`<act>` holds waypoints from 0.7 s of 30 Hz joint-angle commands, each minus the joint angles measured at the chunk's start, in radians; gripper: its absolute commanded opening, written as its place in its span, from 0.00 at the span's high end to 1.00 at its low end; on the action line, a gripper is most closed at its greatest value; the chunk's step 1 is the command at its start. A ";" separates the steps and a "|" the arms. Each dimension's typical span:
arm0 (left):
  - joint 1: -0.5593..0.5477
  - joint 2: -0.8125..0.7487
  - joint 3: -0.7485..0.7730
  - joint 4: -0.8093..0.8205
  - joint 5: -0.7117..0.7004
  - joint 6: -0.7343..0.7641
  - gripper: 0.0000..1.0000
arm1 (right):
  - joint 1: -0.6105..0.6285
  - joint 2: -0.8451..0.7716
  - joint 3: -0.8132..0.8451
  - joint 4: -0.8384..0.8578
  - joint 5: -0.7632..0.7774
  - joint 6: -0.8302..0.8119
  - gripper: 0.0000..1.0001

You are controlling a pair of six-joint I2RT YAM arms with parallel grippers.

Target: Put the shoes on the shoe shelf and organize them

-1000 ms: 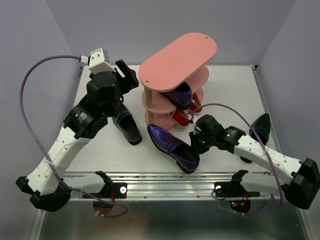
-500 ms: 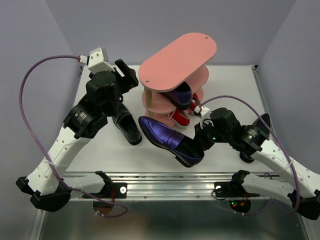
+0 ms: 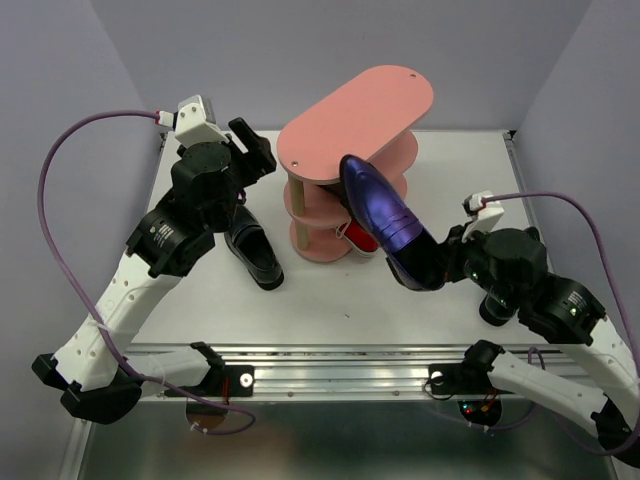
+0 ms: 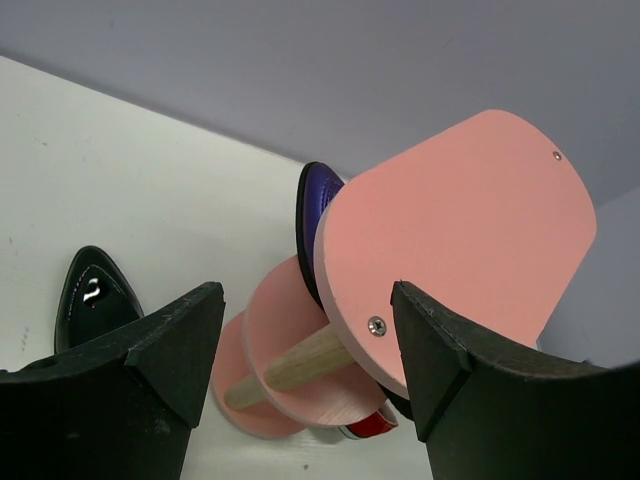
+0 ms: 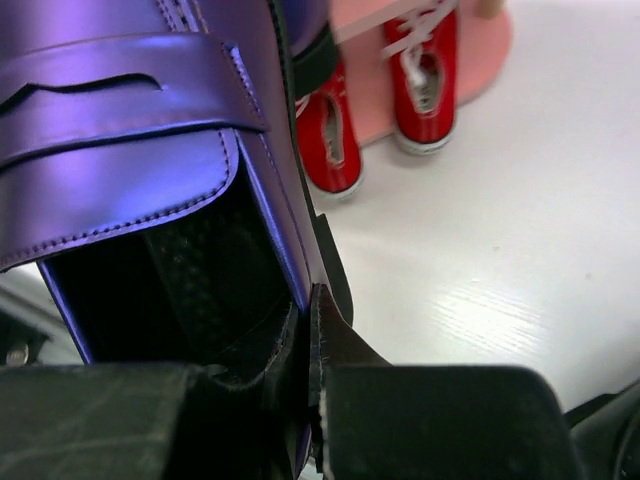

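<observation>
Our right gripper [image 5: 312, 325] is clamped on the heel wall of a purple shoe [image 3: 385, 215], raised, toe at the shelf's [image 3: 355, 105] top board. The bottom tier holds both red sneakers [image 5: 425, 75]. Our left gripper [image 4: 305, 300] gapes empty at the shelf's 9 o'clock. One loafer [image 3: 255, 255] lies on the table [image 3: 450, 160] at 8 o'clock, another [image 3: 522, 252] at 4.

From above, the shelf's [image 3: 360, 110] top board hides most of the lower tiers, and the purple shoe [image 3: 385, 215] covers all but a sliver of the red sneakers [image 3: 362, 238]. That shoe's heel also hides the fingertips of the right gripper [image 5: 312, 345] in the top view. The left arm [image 3: 185, 225] covers one end of the black loafer [image 3: 255, 255], and the right wrist view cuts the purple shoe off at its top and left edges.
</observation>
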 commanded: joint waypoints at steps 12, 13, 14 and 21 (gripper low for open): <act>0.013 -0.006 -0.013 0.050 0.010 0.004 0.21 | 0.005 -0.141 0.028 0.096 0.513 0.175 0.99; 0.014 -0.006 -0.013 0.048 0.011 0.004 0.21 | 0.005 -0.146 0.028 0.087 0.530 0.184 0.99; 0.014 -0.006 -0.014 0.048 0.011 0.004 0.21 | 0.005 -0.146 0.029 0.079 0.552 0.195 0.99; 0.017 -0.010 -0.017 0.051 0.016 0.004 0.21 | 0.005 -0.124 0.058 -0.103 0.748 0.357 0.99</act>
